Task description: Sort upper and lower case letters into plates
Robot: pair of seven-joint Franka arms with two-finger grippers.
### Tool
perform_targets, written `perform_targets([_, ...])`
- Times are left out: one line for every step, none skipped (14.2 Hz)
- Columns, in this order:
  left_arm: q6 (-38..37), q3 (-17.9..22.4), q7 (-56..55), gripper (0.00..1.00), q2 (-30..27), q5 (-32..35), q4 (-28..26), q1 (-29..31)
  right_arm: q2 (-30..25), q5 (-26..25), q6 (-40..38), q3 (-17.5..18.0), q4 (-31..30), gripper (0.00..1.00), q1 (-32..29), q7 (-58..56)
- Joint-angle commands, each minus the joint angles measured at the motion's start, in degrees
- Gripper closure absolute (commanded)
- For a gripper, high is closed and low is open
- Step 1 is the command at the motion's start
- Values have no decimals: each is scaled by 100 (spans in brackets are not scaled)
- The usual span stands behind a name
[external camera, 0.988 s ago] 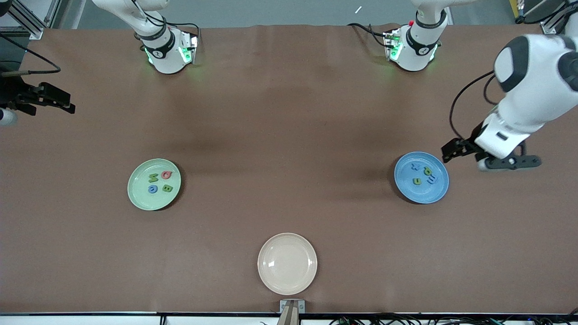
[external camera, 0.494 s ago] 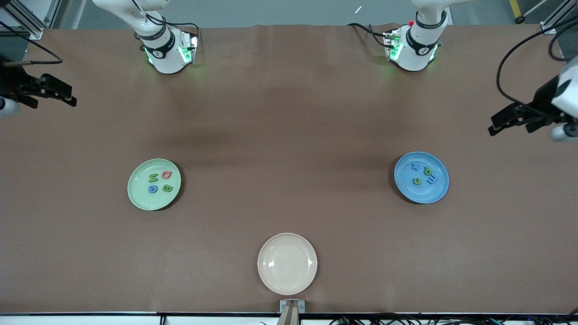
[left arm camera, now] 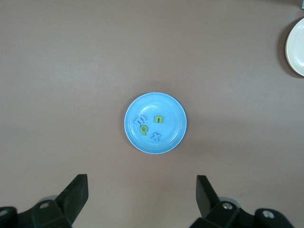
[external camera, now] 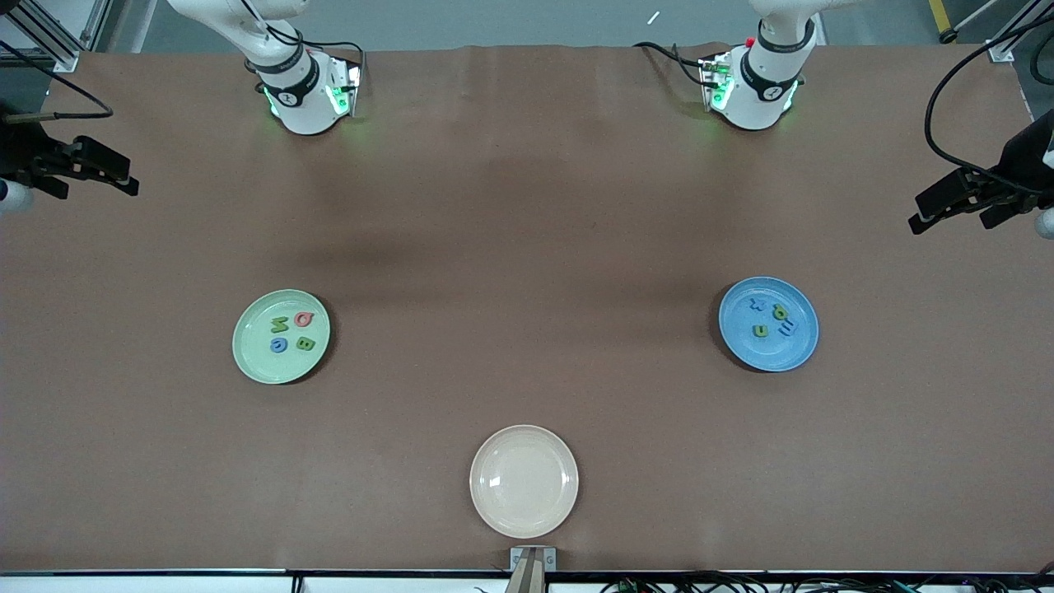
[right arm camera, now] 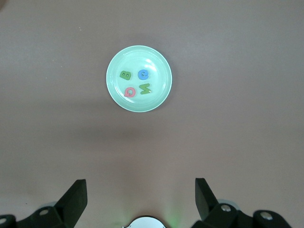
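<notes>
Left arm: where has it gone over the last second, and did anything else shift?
The left gripper, open and empty, pulled away from beside the blue plate up toward its end of the table. The right gripper barely moved. Both plates and all letters stayed put.

Four letters (external camera: 292, 333) lie flat in the pale green plate (external camera: 251, 354), four more, seemingly lowercase, in the blue plate (external camera: 770, 354).
</notes>
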Motion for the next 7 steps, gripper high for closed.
perform_targets([-123, -39, -17, 0, 59, -14, 206, 2, -165, 53, 89, -67, -170, 0, 81, 64])
perform_targets([-123, -48, -26, 0, 59, -23, 215, -15, -156, 53, 90, -67, -170, 0, 72, 55])
perform_targets([-123, -48, -26, 0, 59, -23, 223, -6, -156, 53, 90, -41, -170, 0, 28, 55])
perform_targets([-123, -39, -17, 0, 59, -32, 232, -6, -156, 53, 90, -15, -170, 0, -25, 64])
perform_targets([-123, -39, -17, 0, 59, -32, 232, -6, -156, 53, 90, -15, -170, 0, -34, 55])
perform_targets([-123, -39, -17, 0, 59, -32, 232, -6, -156, 53, 90, -15, -170, 0, -34, 55])
perform_targets([-123, -39, -17, 0, 59, -32, 232, -6, -156, 53, 90, -15, -170, 0, -34, 55])
